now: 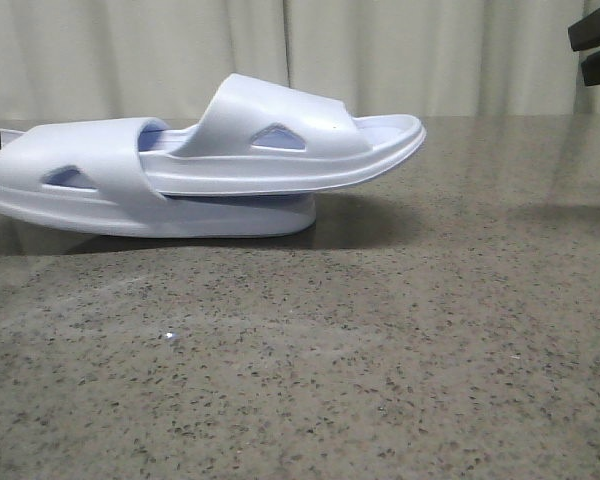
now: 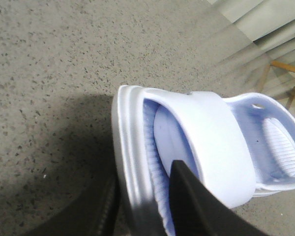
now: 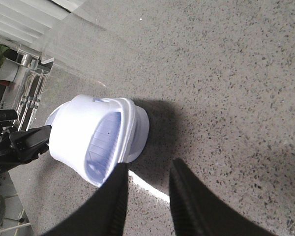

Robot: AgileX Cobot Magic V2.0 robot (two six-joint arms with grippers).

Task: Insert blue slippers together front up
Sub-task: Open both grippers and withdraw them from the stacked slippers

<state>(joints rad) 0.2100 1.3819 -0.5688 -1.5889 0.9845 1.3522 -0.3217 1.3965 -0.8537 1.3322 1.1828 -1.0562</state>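
The two blue slippers lie nested on the table. The lower slipper point(image 1: 100, 195) rests at the left, its left end lifted off the table. The upper slipper point(image 1: 280, 135) is pushed under its strap and juts out to the right, toe end raised. In the left wrist view my left gripper point(image 2: 147, 178) is shut on the lower slipper's point(image 2: 132, 147) sole edge, one finger point(image 2: 191, 201) on the ribbed footbed, the other outside the sole. My right gripper point(image 3: 150, 167) is open and holds nothing, hovering off to the right of the slippers point(image 3: 96, 140); its fingers point(image 1: 595, 45) show at the top right of the front view.
The speckled grey stone table point(image 1: 380, 350) stretches in front of and to the right of the slippers. A pale curtain point(image 1: 480, 50) hangs behind it. The left arm point(image 3: 19, 142) shows dark to the left of the slippers in the right wrist view.
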